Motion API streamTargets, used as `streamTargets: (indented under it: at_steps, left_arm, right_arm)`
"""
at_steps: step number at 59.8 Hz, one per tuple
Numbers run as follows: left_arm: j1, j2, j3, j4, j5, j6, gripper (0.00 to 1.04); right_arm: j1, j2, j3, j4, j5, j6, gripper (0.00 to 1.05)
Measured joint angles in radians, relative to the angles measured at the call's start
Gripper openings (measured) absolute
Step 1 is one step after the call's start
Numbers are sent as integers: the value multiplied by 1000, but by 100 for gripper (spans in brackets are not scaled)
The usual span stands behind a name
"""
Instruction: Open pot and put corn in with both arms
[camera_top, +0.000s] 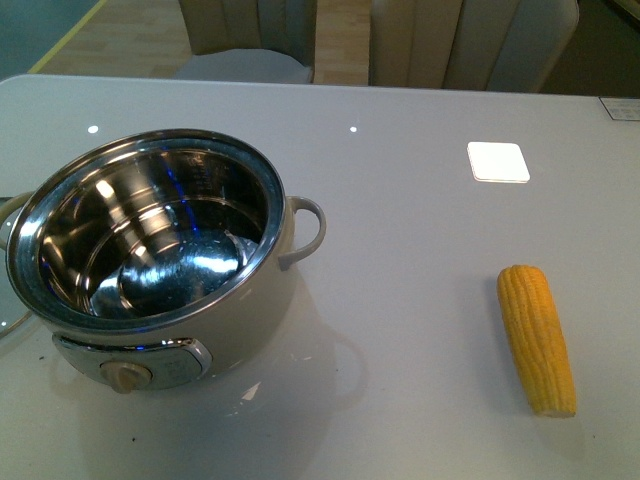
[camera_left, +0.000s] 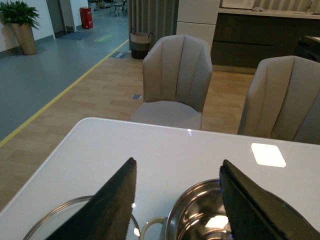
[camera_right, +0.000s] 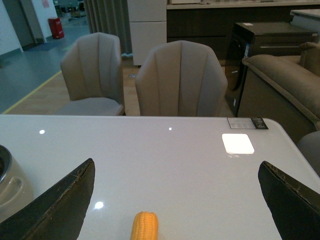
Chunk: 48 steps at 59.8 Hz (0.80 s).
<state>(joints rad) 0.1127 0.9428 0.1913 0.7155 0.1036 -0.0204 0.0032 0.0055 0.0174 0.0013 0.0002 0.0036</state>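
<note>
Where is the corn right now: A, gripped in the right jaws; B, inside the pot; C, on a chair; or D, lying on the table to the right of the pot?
D: the corn lies flat on the white table, well apart from the open pot, whose steel bowl is empty.

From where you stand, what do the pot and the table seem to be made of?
The pot: the inner bowl looks like polished steel, mirror-bright with reflections. The outer shell is smooth cream, probably plastic or enamelled metal. The table: a glossy pale top mirroring ceiling lights, possibly glass or lacquer.
</note>
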Motion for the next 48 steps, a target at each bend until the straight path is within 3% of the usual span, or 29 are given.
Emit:
streamTargets:
  at_steps: [4, 7, 13, 34, 48]
  left_arm:
    - [-23, -90, -37, -41, -16, 5, 33]
    - [-77, -157, -63, -66, -93, 6, 19]
    - [-108, -213, -88, -96, -97, 6, 3]
    - [-110, -402, -172, -187, -104, 11, 3]
    - [-110, -560, -179, -333, -104, 12, 3]
  right_arm:
    - [0, 0, 0, 0, 0, 0, 96]
    - [0, 0, 0, 0, 0, 0, 96]
    - [0, 0, 0, 0, -1, 0, 96]
    - [0, 0, 0, 0, 0, 0, 96]
    - [0, 0, 0, 0, 0, 0, 96]
